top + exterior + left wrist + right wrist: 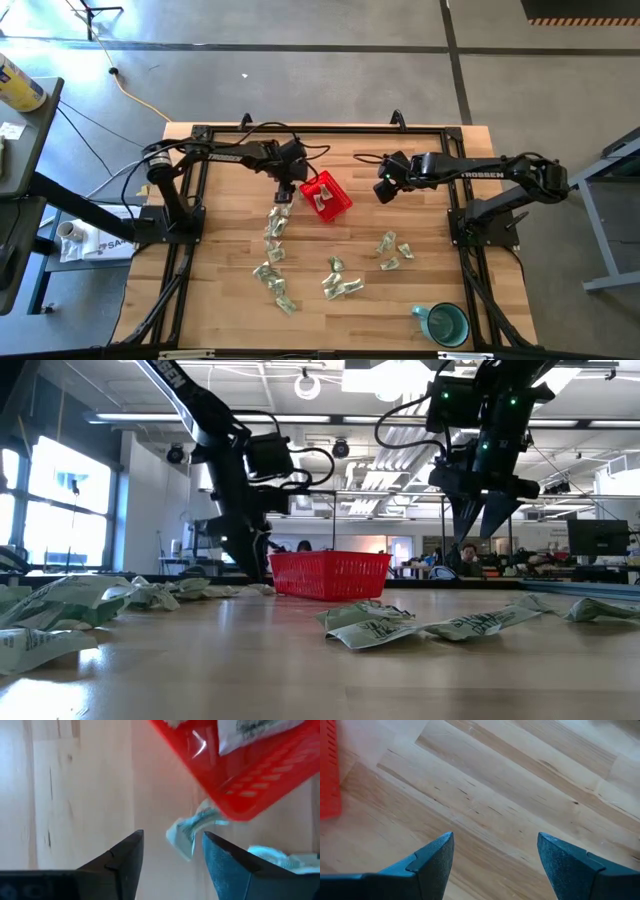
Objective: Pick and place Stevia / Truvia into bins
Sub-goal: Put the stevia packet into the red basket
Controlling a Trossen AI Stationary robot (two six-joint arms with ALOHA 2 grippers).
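The red basket [327, 195] stands on the table's far middle, and at least one packet [250, 732] lies inside it. Pale green and white packets [275, 228] lie strewn over the near half of the table, some crumpled [380, 622]. My left gripper [284, 195] is open and low, just left of the basket. One crumpled packet [186, 831] lies on the wood beside the basket's wall, ahead of the fingertips and close to one finger [220, 857]. My right gripper [383, 190] hangs open above bare wood right of the basket, raised off the table [482, 525].
A teal mug [445, 325] stands near the table's near right corner. More packets lie in clusters at the near left [275, 280], near middle [340, 285] and right of middle [392, 248]. Bare wood [520, 785] spreads under the right gripper. People and desks show in the room behind.
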